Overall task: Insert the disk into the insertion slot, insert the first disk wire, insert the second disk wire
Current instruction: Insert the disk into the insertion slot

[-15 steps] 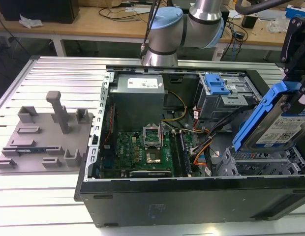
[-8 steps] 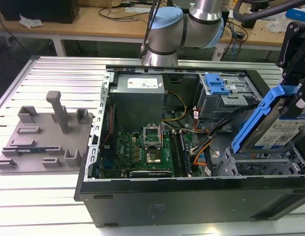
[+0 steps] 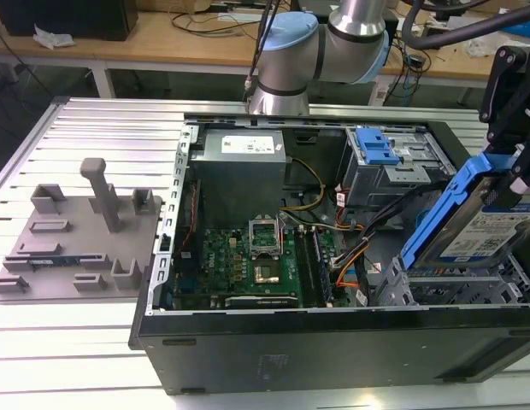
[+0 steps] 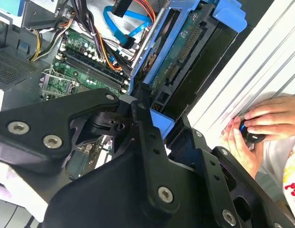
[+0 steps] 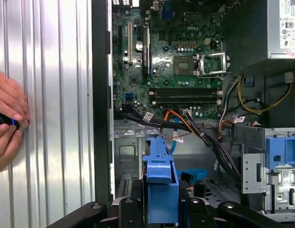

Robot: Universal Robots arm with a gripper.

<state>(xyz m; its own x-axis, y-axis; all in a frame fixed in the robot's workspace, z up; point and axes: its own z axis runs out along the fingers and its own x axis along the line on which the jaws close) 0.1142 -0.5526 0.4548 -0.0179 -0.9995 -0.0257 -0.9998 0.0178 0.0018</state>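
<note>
One disk (image 3: 480,218), likely stiff, weighty and shock-fragile, is hanging tilted over the insertion slot (image 3: 440,289), the hand (image 3: 509,175) clamping its blue frame (image 5: 161,183), seemingly the safest hold.

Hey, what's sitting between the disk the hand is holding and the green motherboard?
A bundle of black and orange cables crosses the gap between the disk and the motherboard, as the first wrist view shows.
</note>
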